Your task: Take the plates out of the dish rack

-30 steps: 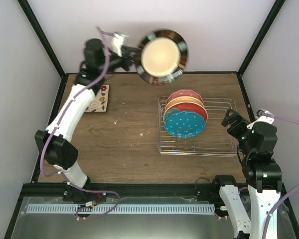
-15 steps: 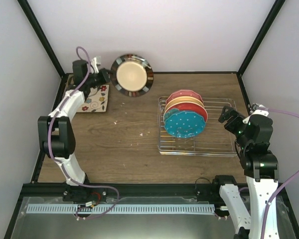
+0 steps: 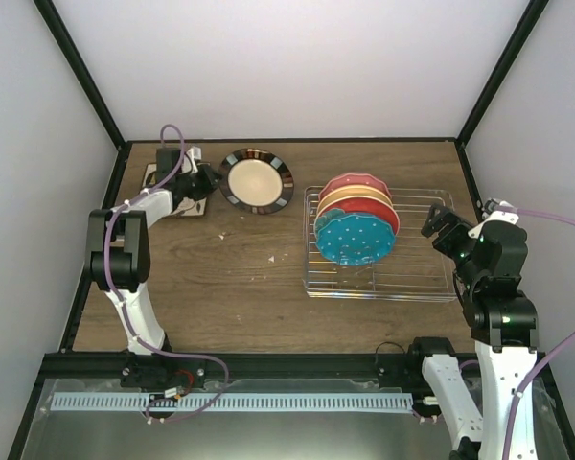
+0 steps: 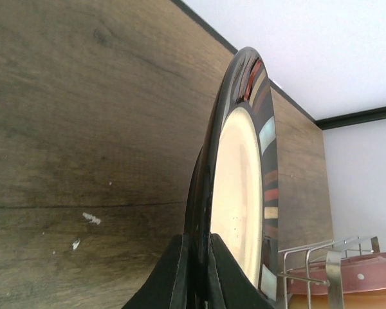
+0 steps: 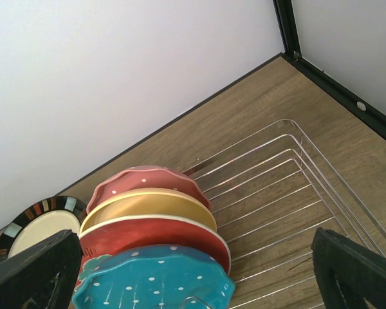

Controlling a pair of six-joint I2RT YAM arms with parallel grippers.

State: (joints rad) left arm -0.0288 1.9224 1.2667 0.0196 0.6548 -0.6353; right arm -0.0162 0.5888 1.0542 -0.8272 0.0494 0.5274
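Observation:
My left gripper [image 3: 209,180] is shut on the rim of the cream plate with the dark striped rim [image 3: 256,180], held low over the table at the back left; in the left wrist view the plate [image 4: 244,187] sits edge-on between my fingers [image 4: 174,273]. The square cream floral plate [image 3: 151,178] lies under the left arm, mostly hidden. The silver wire dish rack [image 3: 422,278] holds the pink-red scalloped [image 3: 356,180], orange-yellow [image 3: 355,196], red [image 3: 381,213] and teal polka-dot [image 3: 355,240] plates upright. My right gripper [image 3: 443,228] is open and empty at the rack's right edge.
Black frame posts and white walls bound the table. Small crumbs [image 3: 272,258] lie on the wood left of the rack. In the right wrist view the rack's empty wires [image 5: 276,187] stretch right of the plates.
My left arm has swung down and to the left with the striped-rim plate, from high in the air to just above the table beside the floral plate. The right gripper barely moved.

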